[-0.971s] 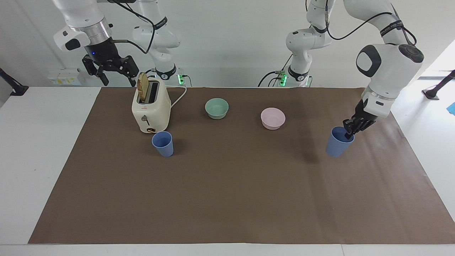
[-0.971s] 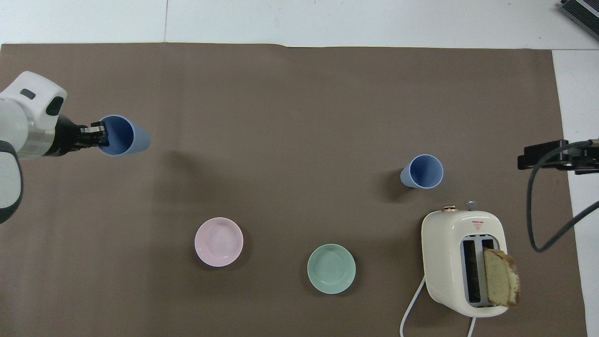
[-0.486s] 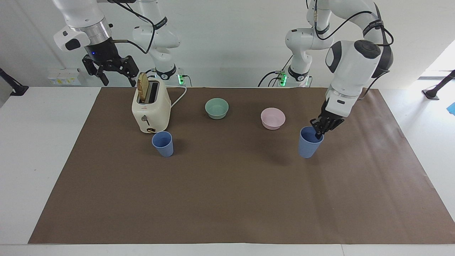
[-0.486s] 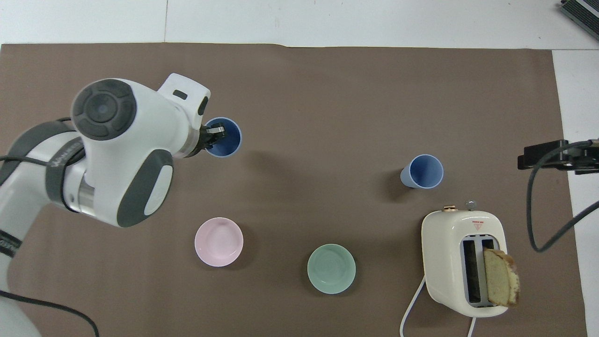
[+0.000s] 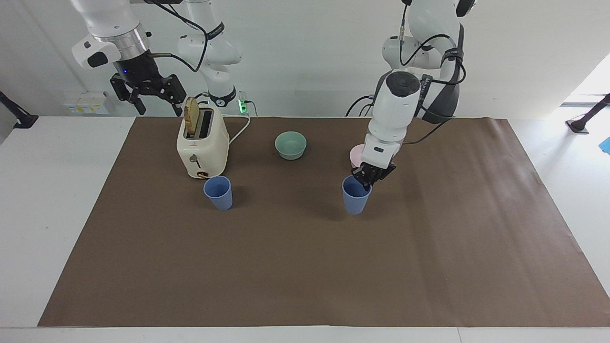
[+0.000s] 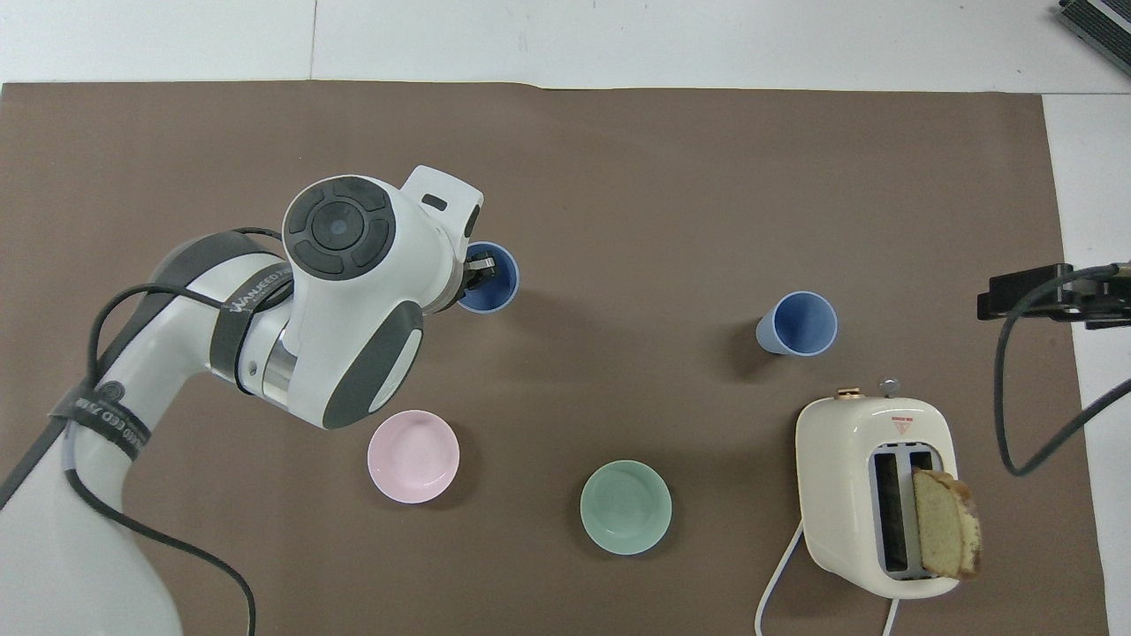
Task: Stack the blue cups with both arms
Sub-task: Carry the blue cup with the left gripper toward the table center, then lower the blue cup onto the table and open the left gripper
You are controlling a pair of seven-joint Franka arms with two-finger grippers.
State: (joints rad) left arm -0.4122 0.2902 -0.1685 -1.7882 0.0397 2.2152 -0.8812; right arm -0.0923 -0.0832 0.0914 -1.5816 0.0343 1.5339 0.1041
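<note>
A: Overhead view: left hand [image 6: 482,269] pinches the rim of one cup [image 6: 491,284], well apart from the toaster [image 6: 875,490]. The other cup [image 5: 218,192] stands empty just beside it.

B: Carry level, centre, then lower. Right hand [image 5: 147,93] waits spread and empty off to the side of the toaster; bread [image 5: 191,116] fills one slot.

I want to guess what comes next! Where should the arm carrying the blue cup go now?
Probably sideways toward the other cup by the toaster. The left tool grips its cup by the rim, over the mat between them, so stacking still needs that gap closed.
</note>
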